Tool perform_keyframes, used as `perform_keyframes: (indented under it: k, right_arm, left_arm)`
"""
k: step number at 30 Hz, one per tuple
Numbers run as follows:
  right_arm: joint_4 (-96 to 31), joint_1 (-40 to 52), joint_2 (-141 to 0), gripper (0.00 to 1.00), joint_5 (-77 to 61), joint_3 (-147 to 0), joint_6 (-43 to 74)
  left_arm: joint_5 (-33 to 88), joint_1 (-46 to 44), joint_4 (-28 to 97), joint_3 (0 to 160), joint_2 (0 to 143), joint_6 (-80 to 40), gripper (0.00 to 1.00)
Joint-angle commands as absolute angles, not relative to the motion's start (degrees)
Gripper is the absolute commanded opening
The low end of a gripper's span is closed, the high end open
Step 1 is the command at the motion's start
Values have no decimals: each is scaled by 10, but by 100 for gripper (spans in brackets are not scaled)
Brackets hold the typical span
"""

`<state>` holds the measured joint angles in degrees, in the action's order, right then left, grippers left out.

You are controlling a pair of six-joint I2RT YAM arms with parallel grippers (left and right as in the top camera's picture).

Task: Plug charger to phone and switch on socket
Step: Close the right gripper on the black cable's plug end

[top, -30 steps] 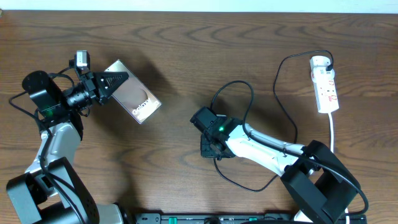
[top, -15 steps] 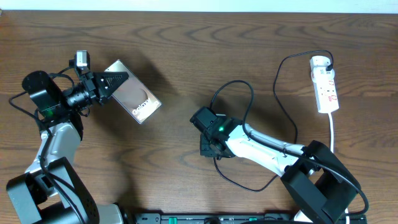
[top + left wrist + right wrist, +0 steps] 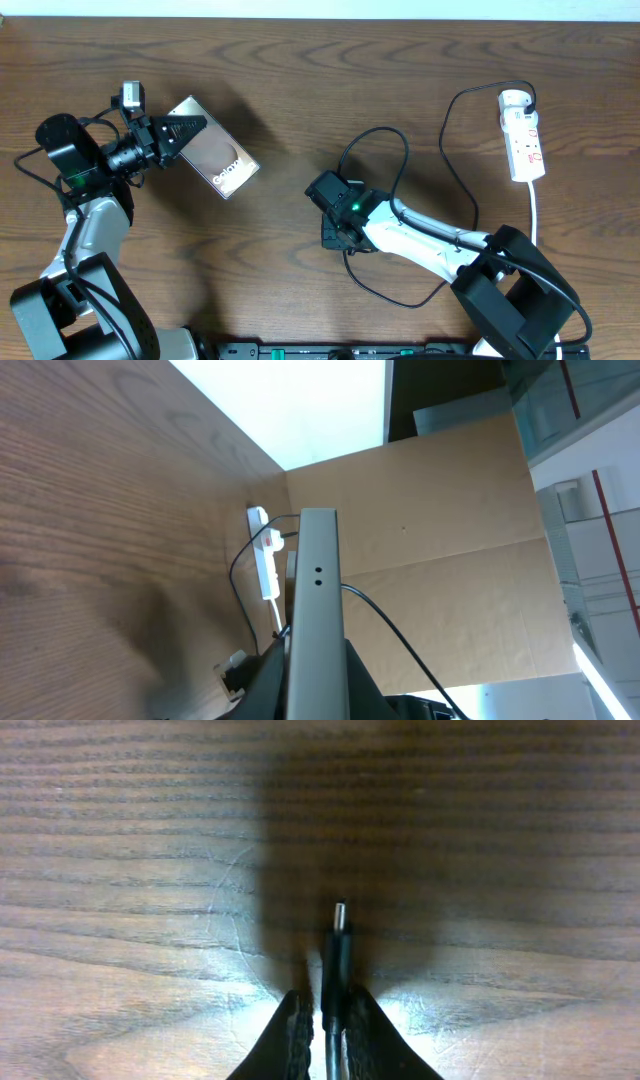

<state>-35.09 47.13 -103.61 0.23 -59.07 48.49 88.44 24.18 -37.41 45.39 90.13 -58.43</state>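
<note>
Black, thin and limp, the charger (image 3: 338, 950) looked light and best gripped on its stiff plug body. The right pincer (image 3: 326, 1010) was slightly open there, well right of the phone (image 3: 215, 150), which the left pincer (image 3: 185, 127) clamped by one end. Nothing visibly differed from a second before.

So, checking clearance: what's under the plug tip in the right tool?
Only bare wooden table beneath the charger tip; the right tool covers its cable farther back.
</note>
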Motion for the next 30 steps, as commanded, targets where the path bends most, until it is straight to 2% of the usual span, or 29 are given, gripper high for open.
perform_keyframes:
  k: [1,9,17,30]
  right_arm:
    - [-354,474,-1043,10,10,-588,488]
    - [-356,474,-1043,1,9,-588,489]
    - [-385,473,-1043,1,-17,-588,493]
    - [-533,474,-1043,1,-62,-588,492]
  left_arm:
    - [901,245,-378,456,899,-581,7]
    - [901,245,-378,456,899,-581,7]
    - [901,245,-378,456,899,-581,7]
    - [901,245,-378,456,899,-581,7]
